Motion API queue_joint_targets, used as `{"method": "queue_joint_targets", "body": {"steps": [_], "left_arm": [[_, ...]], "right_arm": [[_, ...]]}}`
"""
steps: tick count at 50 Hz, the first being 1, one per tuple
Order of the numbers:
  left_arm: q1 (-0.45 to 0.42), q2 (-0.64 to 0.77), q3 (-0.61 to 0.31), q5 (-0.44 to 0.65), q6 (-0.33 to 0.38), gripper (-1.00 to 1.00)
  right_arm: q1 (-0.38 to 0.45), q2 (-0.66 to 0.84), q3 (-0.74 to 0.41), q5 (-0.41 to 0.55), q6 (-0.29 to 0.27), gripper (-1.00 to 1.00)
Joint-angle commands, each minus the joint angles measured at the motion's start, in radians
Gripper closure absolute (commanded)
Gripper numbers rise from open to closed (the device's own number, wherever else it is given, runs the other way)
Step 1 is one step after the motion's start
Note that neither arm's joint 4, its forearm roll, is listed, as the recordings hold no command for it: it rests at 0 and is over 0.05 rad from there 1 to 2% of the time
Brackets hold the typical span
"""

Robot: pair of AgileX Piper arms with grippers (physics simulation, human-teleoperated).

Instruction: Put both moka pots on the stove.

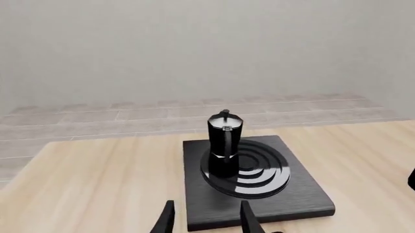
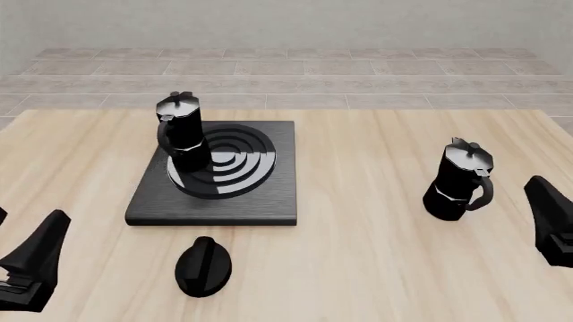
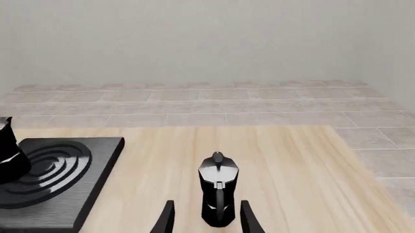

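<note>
Wooden table (image 2: 358, 268) holding a stove (image 2: 268, 194) with one moka pot (image 2: 182, 134) standing on its left burner rings, the second moka pot (image 2: 460, 181) waiting well right of it, both grippers spread open and empty.

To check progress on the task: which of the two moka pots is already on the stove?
The left moka pot, standing upright on the burner rings of the stove. The right moka pot stands on the bare table.

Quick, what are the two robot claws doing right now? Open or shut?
Left gripper: open, holding nothing, aimed at the moka pot on the stove.
Right gripper: open, holding nothing, the other moka pot just ahead of its fingers.
</note>
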Motion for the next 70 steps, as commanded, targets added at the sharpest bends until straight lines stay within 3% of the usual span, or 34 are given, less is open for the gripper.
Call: {"method": "queue_joint_targets", "body": {"steps": [1, 14, 30, 49, 70], "left_arm": [[0.004, -0.004, 0.002, -0.002, 0.009, -1.00], [0.004, -0.004, 0.002, -0.003, 0.009, -1.00], [0.004, -0.004, 0.001, 0.003, 0.006, -1.00], [0.004, -0.004, 0.002, -0.001, 0.009, -1.00], [0.003, -0.004, 0.004, -0.001, 0.008, -1.00]], "right_arm": [[0.022, 0.183, -0.122, 0.076, 0.008, -1.00], [0.030, 0.343, -0.230, 0.189, -0.025, -1.00], [0.015, 0.465, -0.295, 0.235, -0.075, -1.00], [-0.012, 0.623, -0.266, 0.114, -0.076, -1.00], [-0.034, 0.854, -0.208, -0.115, -0.062, -1.00]]}}
